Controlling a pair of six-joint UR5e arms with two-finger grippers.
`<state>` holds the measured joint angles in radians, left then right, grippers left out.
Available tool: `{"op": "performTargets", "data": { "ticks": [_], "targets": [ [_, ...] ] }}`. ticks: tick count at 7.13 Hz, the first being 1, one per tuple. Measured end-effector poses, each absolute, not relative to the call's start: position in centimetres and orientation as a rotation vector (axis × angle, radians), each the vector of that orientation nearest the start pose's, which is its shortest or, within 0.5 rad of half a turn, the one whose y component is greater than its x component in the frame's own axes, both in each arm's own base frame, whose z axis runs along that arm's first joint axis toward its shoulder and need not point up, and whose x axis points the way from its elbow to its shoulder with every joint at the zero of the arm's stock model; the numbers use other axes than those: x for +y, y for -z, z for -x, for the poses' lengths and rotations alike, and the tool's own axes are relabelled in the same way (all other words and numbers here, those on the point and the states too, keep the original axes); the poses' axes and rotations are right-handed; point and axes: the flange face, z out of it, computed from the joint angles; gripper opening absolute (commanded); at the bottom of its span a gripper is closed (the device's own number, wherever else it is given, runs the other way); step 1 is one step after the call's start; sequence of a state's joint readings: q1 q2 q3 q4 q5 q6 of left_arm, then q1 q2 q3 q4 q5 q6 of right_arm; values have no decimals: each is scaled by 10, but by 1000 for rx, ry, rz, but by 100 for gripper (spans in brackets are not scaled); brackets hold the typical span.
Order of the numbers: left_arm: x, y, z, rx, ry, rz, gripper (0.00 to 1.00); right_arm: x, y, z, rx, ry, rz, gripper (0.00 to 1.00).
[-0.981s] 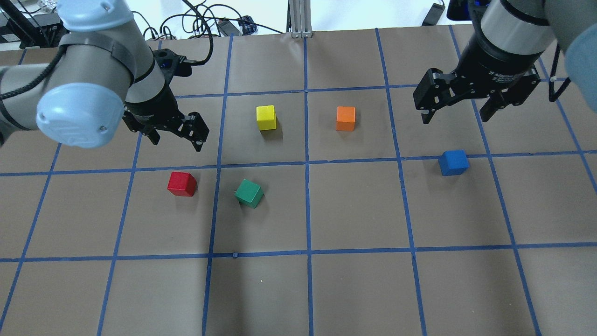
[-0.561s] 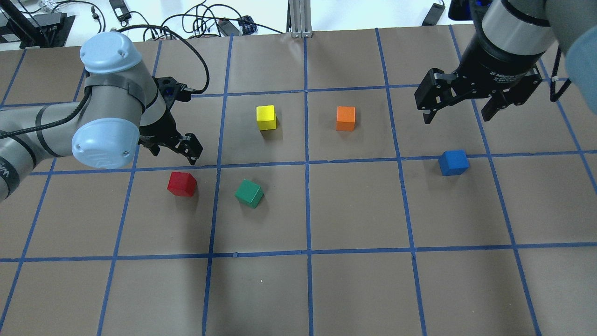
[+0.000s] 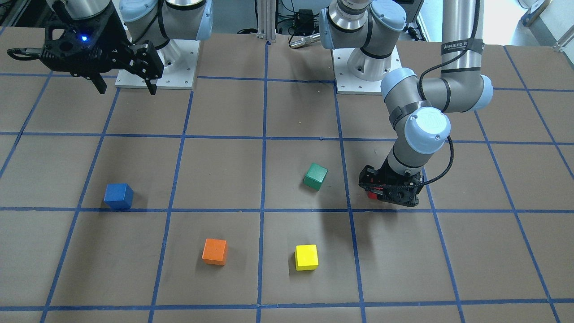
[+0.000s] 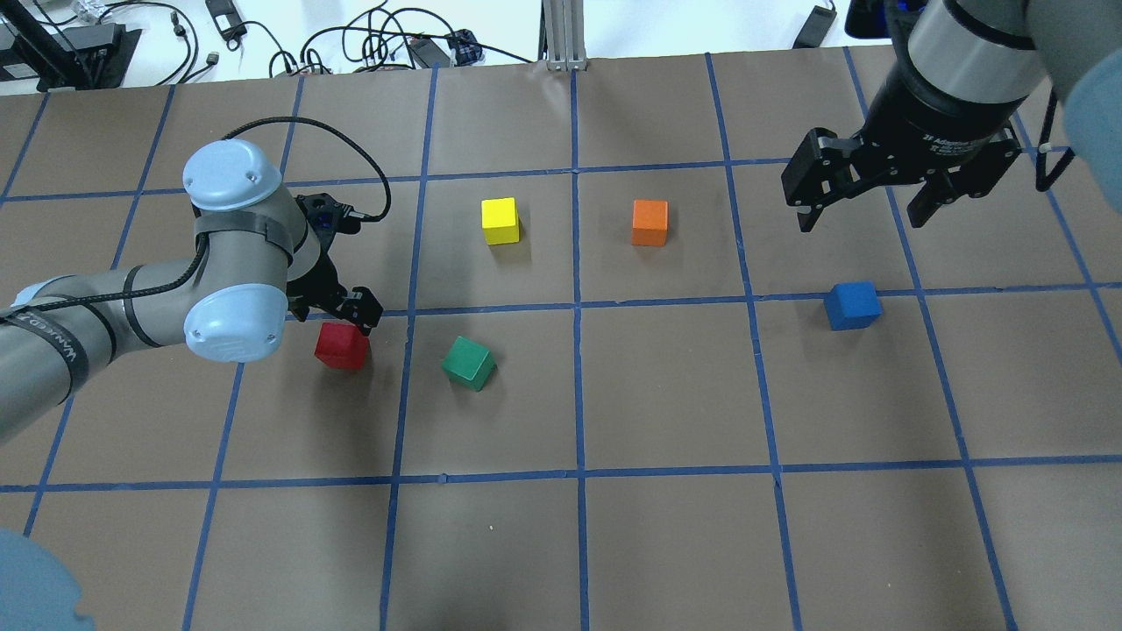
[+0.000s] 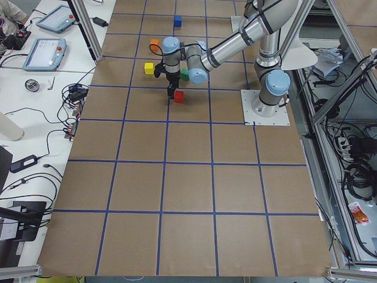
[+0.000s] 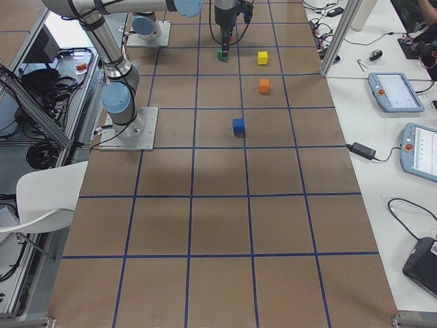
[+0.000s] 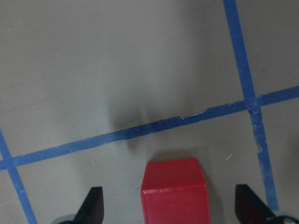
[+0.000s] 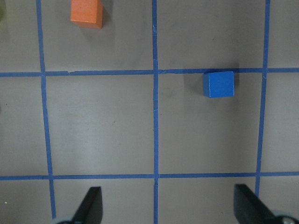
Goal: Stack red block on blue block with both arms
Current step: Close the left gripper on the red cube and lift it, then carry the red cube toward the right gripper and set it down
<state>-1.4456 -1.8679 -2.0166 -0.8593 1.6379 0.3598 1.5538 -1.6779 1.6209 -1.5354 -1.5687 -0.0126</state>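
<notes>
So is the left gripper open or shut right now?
Open: the left gripper straddles the red block, with visible gaps on both sides.

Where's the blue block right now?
Overhead view: the blue block sits on the right, beside a tape line, with the orange block its nearest block.
</notes>
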Motion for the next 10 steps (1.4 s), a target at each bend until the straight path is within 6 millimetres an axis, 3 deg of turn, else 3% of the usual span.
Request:
{"op": "performTargets", "data": {
  "ticks": [1,4,6,8,10],
  "targets": [
    [-521,-193,63,3077,-90,-336,1,-450,-510,-126,3140,35,-7,100],
    [-523,-200,68,3085,-71,-310,0,-450,-510,-126,3142,34,-8,100],
    [-540,-233,98,3095,-11,-300,0,-450,-510,-125,3142,36,-9,100],
    [-567,-273,179,3160,37,-142,0,-450,-510,-125,3143,37,-8,100],
    [-568,-275,275,3200,39,-36,0,-450,-510,-125,3143,36,-9,100]
  ]
}}
